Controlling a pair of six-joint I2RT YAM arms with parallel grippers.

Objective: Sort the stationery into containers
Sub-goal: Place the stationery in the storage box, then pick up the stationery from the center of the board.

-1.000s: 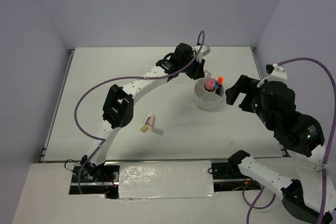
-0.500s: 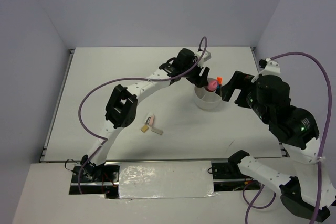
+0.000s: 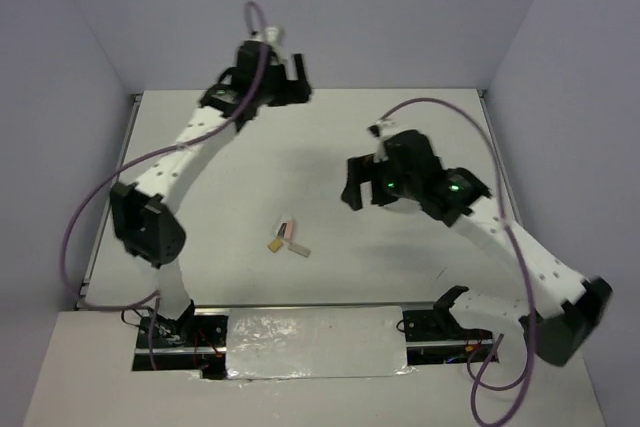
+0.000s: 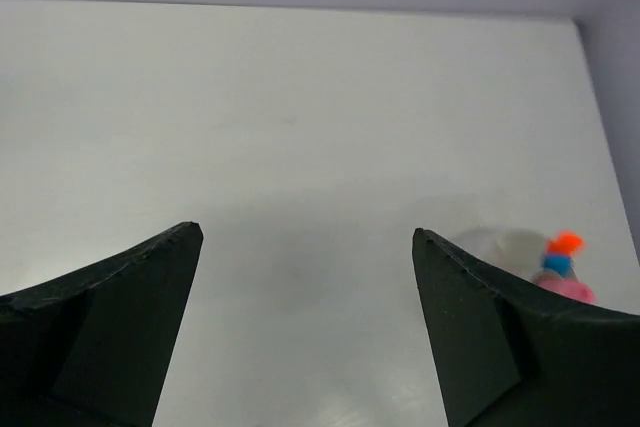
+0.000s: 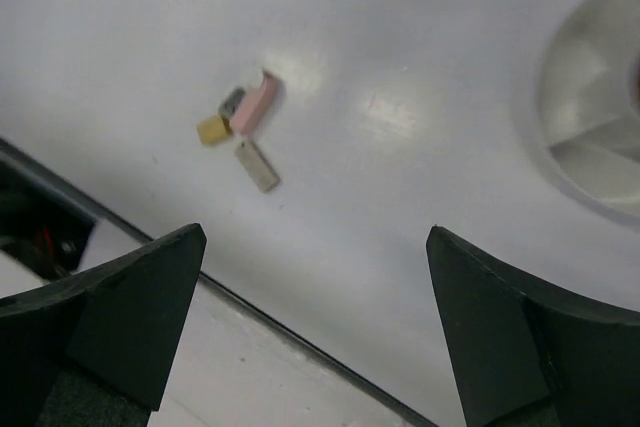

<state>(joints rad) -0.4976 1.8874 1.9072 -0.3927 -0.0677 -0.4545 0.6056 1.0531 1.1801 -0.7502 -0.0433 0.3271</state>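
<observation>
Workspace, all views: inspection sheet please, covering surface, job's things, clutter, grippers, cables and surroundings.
Surface: white table, smooth, slightly glossy.
Job's things: white tub with dividers, holding an orange tip, a blue tip and a pink cylinder. The pink eraser, tan piece and grey piece lie loose in a cluster toward the table's near side.
Clutter: nothing seen.
Grippers: left gripper open, empty, raised over the far side. Right gripper open, empty, between tub and cluster.
Cables: left purple cable and right purple cable loop clear of the items.
Surroundings: plain walls.
</observation>
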